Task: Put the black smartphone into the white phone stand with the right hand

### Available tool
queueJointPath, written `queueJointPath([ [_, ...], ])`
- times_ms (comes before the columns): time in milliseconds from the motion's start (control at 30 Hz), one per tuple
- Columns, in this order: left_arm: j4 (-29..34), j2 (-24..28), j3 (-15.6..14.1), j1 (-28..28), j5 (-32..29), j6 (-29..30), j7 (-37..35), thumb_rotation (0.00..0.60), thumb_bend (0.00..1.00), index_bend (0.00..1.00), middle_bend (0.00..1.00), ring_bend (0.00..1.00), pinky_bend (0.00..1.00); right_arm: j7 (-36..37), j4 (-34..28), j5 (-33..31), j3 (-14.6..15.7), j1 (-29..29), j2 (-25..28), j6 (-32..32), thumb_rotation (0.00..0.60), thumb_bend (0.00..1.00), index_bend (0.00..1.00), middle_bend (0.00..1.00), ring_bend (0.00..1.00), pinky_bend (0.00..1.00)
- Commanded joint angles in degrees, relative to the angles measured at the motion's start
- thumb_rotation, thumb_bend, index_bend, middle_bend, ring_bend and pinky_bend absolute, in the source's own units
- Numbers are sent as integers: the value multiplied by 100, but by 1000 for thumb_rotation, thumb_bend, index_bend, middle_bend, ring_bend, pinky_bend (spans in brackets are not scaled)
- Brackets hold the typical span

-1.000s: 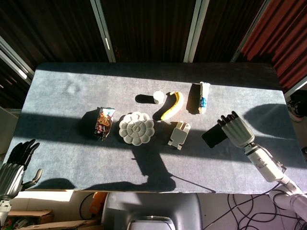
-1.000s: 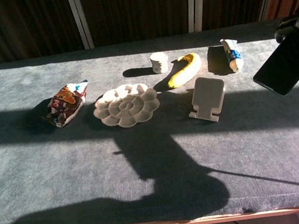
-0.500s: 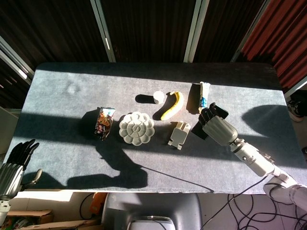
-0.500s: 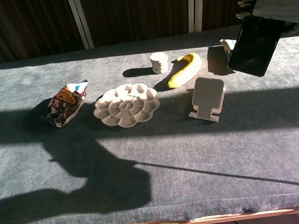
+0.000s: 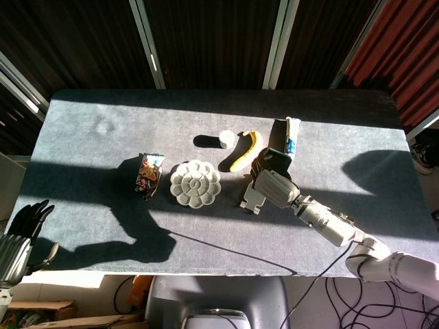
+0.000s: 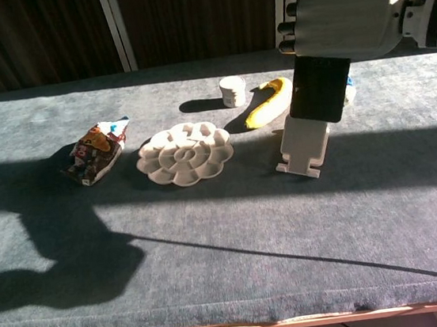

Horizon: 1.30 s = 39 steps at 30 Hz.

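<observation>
Right of frame centre, the right hand (image 6: 344, 14) grips the phone (image 6: 319, 89) upright just above the stand (image 6: 304, 149); lowering should seat its bottom edge squarely on the lip.

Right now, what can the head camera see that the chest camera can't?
Only the head view shows the left hand, low by the table's near-left corner, holding nothing. The chest view shows the phone's dark face hanging upright just above the stand. Both show the right hand holding the phone, plus the banana, palette and snack bag.
</observation>
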<state>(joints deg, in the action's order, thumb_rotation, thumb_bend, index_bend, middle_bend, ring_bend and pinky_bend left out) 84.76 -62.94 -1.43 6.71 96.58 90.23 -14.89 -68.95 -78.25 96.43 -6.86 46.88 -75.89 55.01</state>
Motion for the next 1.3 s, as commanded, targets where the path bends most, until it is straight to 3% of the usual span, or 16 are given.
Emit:
queueJointPath([
  [33, -4, -2, -9, -3, 17, 11, -4, 600, 411, 0, 0, 0, 0, -99, 14, -67, 2, 44, -104, -94, 600, 407, 982, 683, 499, 445],
  [500, 82, -129, 133, -74, -282, 42, 455, 600, 411, 0, 0, 0, 0, -42, 447, -63, 224, 95, -705, -185, 600, 405, 978, 683, 499, 441],
  [1300, 158, -277, 230, -131, -403, 89, 924, 600, 412, 0, 0, 0, 0, -312, 525, -134, 316, 138, -832, -331, 600, 400, 972, 683, 499, 441],
])
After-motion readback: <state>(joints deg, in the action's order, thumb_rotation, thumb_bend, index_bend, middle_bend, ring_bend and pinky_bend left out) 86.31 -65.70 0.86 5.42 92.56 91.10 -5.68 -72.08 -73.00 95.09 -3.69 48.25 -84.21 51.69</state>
